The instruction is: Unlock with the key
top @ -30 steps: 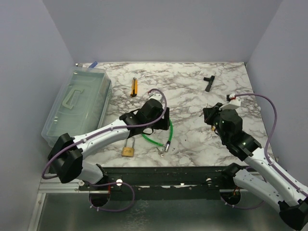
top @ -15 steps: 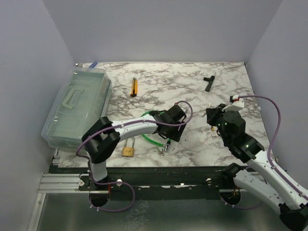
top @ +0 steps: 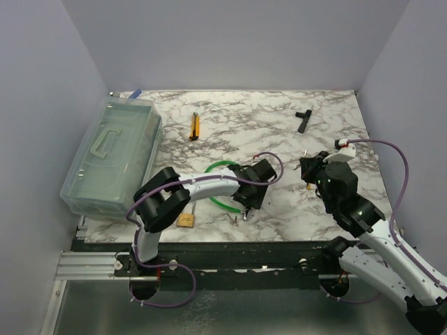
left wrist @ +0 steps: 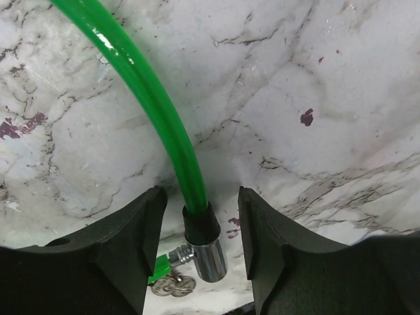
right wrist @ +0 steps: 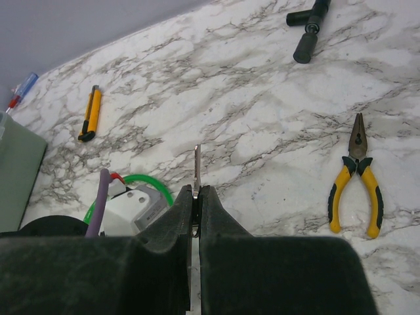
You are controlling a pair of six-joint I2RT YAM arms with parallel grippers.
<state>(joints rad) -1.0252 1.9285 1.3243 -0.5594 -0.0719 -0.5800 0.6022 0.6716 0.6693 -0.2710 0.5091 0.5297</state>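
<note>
My right gripper (right wrist: pixel 197 197) is shut on the key (right wrist: pixel 197 164), a thin silvery blade that sticks up from between the fingers. It hangs above the right side of the table (top: pixel 328 132). The brass padlock (top: pixel 185 220) lies near the front edge, left of centre. My left gripper (left wrist: pixel 200 236) is low over the table and open. Its fingers (left wrist: pixel 131 243) straddle the black and chrome end (left wrist: pixel 207 252) of a green cable (left wrist: pixel 151 111) without touching it. A small ring of silvery pieces lies beside that end.
A clear plastic box (top: pixel 112 153) fills the left edge. A yellow utility knife (top: pixel 195 126) and a black T-handle tool (top: pixel 302 120) lie toward the back. Yellow-handled pliers (right wrist: pixel 357 174) lie to the right of my right gripper. The green cable loop (top: pixel 227 167) curls at mid-table.
My left gripper has swung right and toward the front edge, coming down over the green cable's metal end. The right arm with the key has barely moved.
</note>
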